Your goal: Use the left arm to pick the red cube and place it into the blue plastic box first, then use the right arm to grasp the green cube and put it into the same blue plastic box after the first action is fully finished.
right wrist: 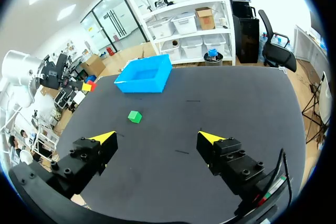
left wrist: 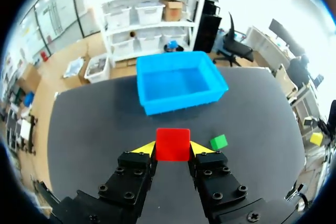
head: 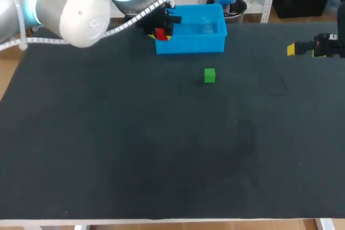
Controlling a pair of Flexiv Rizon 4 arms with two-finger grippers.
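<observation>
My left gripper (left wrist: 172,148) is shut on the red cube (left wrist: 172,144), held above the table just short of the blue plastic box (left wrist: 178,82). In the head view the cube (head: 160,34) hangs at the left end of the box (head: 191,41), near its front wall. The green cube (head: 209,75) rests on the dark table in front of the box, also seen beside the left fingers (left wrist: 219,141). My right gripper (right wrist: 157,139) stands wide open and empty at the table's right side (head: 291,49), with the green cube (right wrist: 135,116) well ahead of it.
The table is a dark mat (head: 161,149) with a pale front edge. My left arm's big grey elbow (head: 86,14) hangs over the far left corner. The box interior (left wrist: 176,80) looks empty.
</observation>
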